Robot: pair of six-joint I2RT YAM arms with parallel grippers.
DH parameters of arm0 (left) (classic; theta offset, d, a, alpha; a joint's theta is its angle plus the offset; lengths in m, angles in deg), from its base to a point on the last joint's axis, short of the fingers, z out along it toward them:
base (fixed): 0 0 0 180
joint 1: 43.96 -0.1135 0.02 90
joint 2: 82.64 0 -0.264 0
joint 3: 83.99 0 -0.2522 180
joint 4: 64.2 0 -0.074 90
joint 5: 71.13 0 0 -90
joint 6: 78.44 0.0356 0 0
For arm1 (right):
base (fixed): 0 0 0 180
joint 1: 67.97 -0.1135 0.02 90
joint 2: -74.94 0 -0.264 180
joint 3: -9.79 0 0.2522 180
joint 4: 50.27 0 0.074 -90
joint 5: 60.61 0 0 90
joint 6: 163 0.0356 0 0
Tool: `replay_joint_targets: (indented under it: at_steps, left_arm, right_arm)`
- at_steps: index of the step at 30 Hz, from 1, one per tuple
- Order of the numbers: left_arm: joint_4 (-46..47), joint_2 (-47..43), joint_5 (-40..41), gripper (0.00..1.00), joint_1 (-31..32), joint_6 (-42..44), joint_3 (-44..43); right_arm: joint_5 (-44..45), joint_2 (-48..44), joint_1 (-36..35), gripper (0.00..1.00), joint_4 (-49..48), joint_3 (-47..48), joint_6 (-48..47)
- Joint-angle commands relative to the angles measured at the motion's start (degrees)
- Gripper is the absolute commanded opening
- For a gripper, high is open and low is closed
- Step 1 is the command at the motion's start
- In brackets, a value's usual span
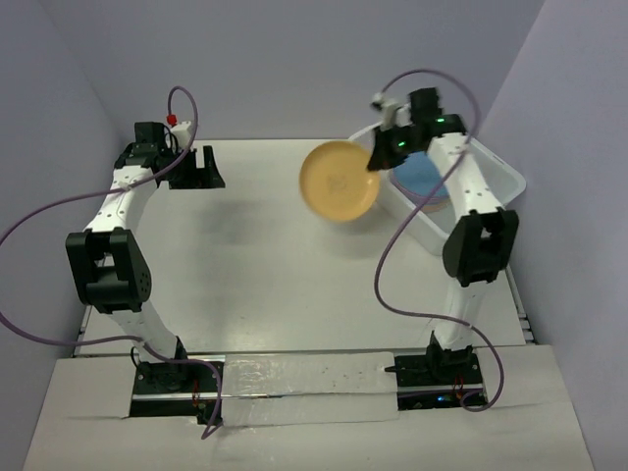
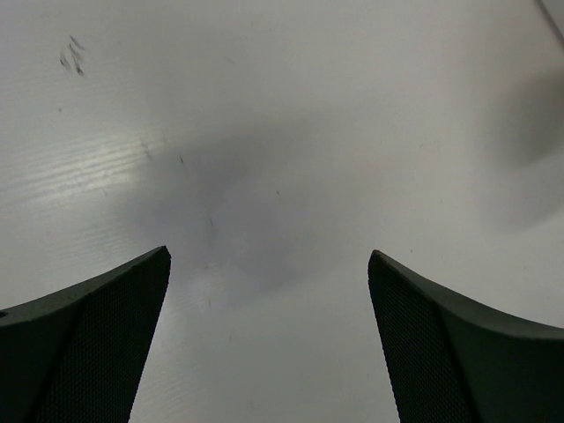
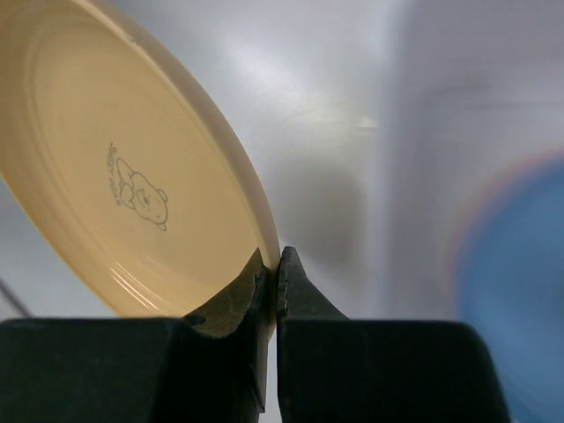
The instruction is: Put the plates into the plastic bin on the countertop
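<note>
Right tool (image 3: pixel 276 262) grips yellow plate (image 1: pixel 340 181) beside bin (image 1: pixel 420 228).

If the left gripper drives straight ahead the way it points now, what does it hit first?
Likely the bare countertop: the left gripper, open, frames only white surface, though depth is unclear.

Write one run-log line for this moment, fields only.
right end effector: shut on yellow plate rim, held beside plastic bin | left end effector: open, empty | blue plate: inside bin
</note>
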Motion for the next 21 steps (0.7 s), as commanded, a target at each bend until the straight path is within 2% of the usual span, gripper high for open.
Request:
replay_joint_targets:
  at_steps: [1,4,8,18,20,21]
  left_arm:
    - [4.08,2.28,-0.94,0.99,0.87,-2.87,-5.15]
    - [4.05,3.62,-0.43,0.99,0.99,-3.19,-7.69]
    - [2.74,5.21,0.38,0.99,2.37,-2.94,-10.51]
    - [-0.14,7.34,1.8,0.99,2.63,-2.41,-14.69]
    - [-0.51,7.44,2.13,0.99,2.63,-2.23,-14.68]
    - [-0.65,7.51,2.42,0.99,2.63,-2.23,-14.61]
  right_arm:
    - [2.05,-5.17,13.43,0.0,-3.42,2.89,15.56]
    - [7.85,-3.46,21.22,0.0,-5.74,2.86,23.16]
    - [16.68,-0.52,26.37,0.0,-7.0,2.84,29.13]
    - [15.49,7.47,29.25,0.0,-7.99,5.56,32.67]
    - [13.67,8.4,29.24,0.15,-8.11,5.64,32.32]
    - [13.24,8.97,29.1,0.39,-8.25,5.57,32.31]
